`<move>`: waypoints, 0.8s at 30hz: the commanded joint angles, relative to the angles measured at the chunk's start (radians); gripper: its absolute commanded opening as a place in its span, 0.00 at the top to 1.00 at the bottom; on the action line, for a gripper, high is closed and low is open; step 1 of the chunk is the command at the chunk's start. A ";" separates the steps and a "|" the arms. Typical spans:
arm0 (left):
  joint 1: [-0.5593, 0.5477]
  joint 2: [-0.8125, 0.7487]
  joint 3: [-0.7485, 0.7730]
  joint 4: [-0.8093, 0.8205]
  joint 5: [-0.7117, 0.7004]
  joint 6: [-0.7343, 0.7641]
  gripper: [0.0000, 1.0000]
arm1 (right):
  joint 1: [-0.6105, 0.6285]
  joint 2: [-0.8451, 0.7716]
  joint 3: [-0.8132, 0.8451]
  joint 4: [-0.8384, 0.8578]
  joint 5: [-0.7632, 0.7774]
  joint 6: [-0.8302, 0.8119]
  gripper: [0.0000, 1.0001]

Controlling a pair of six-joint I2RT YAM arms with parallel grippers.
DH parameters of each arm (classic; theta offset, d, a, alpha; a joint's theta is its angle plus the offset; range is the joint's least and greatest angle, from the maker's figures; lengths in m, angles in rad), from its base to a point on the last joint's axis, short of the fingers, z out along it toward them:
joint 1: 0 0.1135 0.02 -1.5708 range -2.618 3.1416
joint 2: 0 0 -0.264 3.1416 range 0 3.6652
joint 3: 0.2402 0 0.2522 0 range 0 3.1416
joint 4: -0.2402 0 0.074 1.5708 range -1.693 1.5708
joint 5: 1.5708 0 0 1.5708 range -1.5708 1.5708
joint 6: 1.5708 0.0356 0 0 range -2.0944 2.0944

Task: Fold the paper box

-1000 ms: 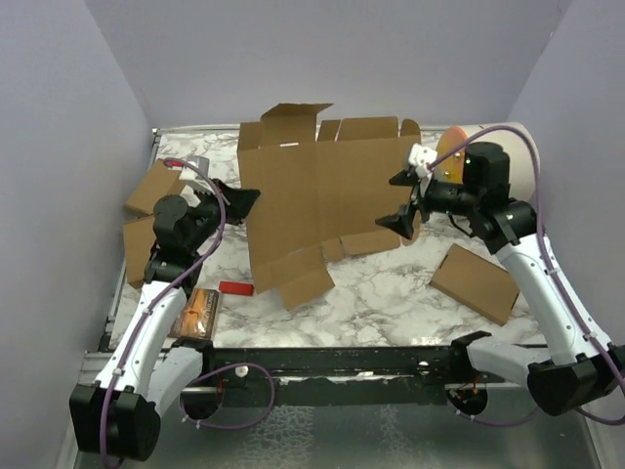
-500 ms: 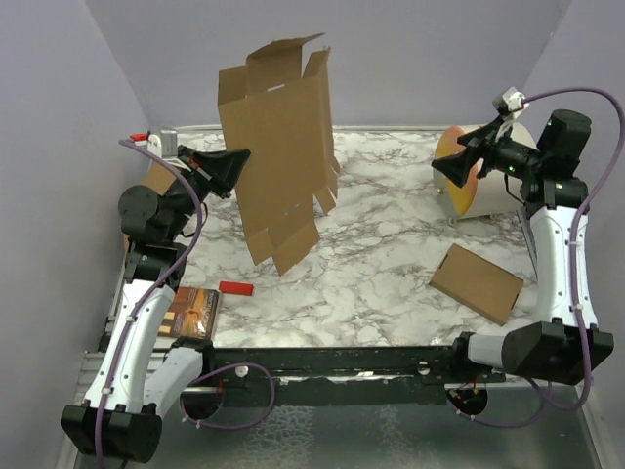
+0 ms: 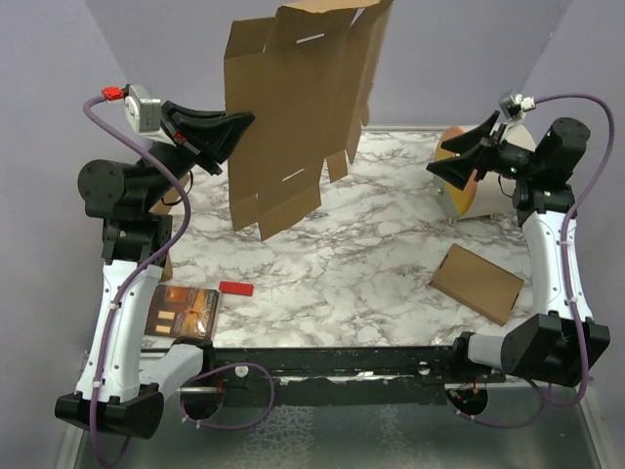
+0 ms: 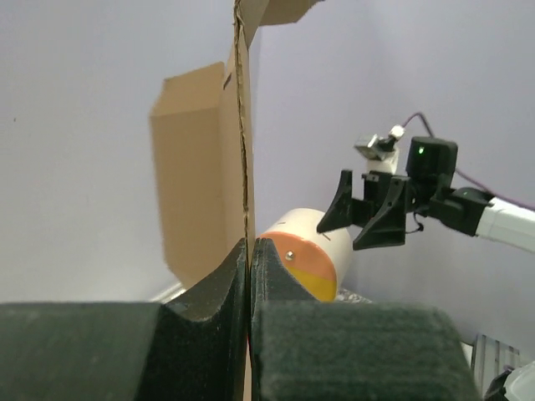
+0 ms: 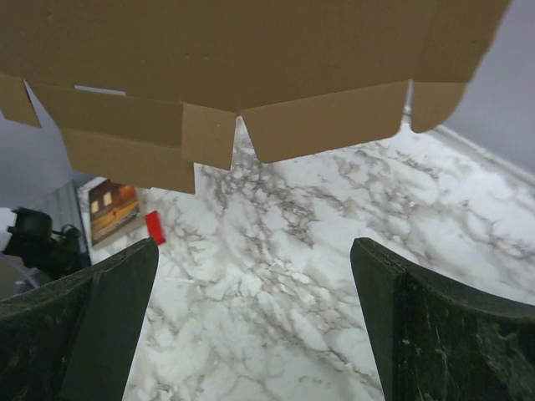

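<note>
The paper box [image 3: 293,107], a largely flat, unfolded sheet, hangs upright in the air, clear of the worktop [image 3: 371,264] below it. Its left edge is pinched tight in the left jaws, while the right jaws stand wide and empty, well apart to its right. Folding proper seems not yet begun, so the next move likely calls for the right jaws to take hold of the sheet before the left jaws let go.

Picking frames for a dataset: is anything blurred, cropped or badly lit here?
Top external: evenly lit, sharp; the paper box is cropped at the top edge. Left wrist: the left pincer looms dark and soft. Right wrist: box and table sharp, right pincer soft.
</note>
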 commanded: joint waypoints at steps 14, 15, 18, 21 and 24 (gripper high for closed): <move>0.004 0.099 0.232 0.185 0.001 -0.137 1.00 | -0.189 -0.100 -0.245 0.785 0.041 0.803 0.00; 0.003 0.108 0.248 0.182 -0.001 -0.147 1.00 | -0.206 -0.095 -0.246 0.776 0.038 0.771 0.00; 0.003 0.133 0.289 0.172 -0.007 -0.180 1.00 | -0.231 -0.096 -0.284 0.723 0.035 0.692 0.00; 0.003 0.151 0.307 0.179 -0.007 -0.215 1.00 | -0.232 -0.124 -0.338 0.726 0.032 0.637 0.00; 0.004 0.155 0.310 0.207 -0.003 -0.249 1.00 | -0.235 -0.138 -0.324 0.655 0.052 0.568 0.00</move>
